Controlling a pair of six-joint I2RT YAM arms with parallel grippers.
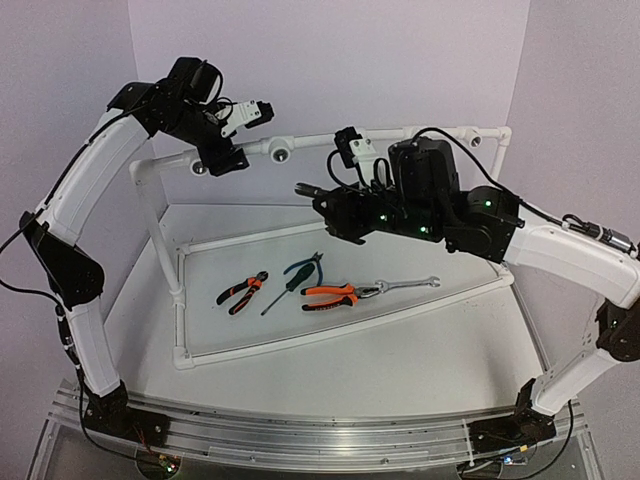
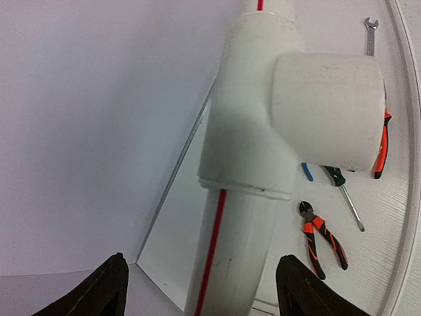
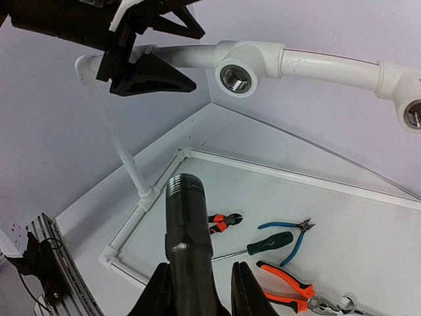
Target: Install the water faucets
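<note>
The dark grey faucet (image 3: 187,230) stands between my right gripper's fingers (image 3: 200,289), its threaded end pointing up toward the white pipe frame (image 3: 329,66). In the top view the right gripper (image 1: 330,200) holds the faucet (image 1: 308,188) in the air, a little right of and below a round socket fitting (image 1: 282,152) on the top rail. That threaded socket (image 3: 237,78) faces the faucet from some distance. My left gripper (image 1: 222,160) is open and straddles the top rail (image 2: 230,263) just below a tee fitting (image 2: 256,131), with a gap at the left finger.
Inside the frame on the table lie small orange cutters (image 1: 243,290), a green screwdriver (image 1: 293,280), blue-handled pliers (image 1: 312,262), orange-handled pliers (image 1: 335,295) and a wrench (image 1: 410,285). Another socket (image 3: 414,113) sits further right on the rail. Walls stand close behind.
</note>
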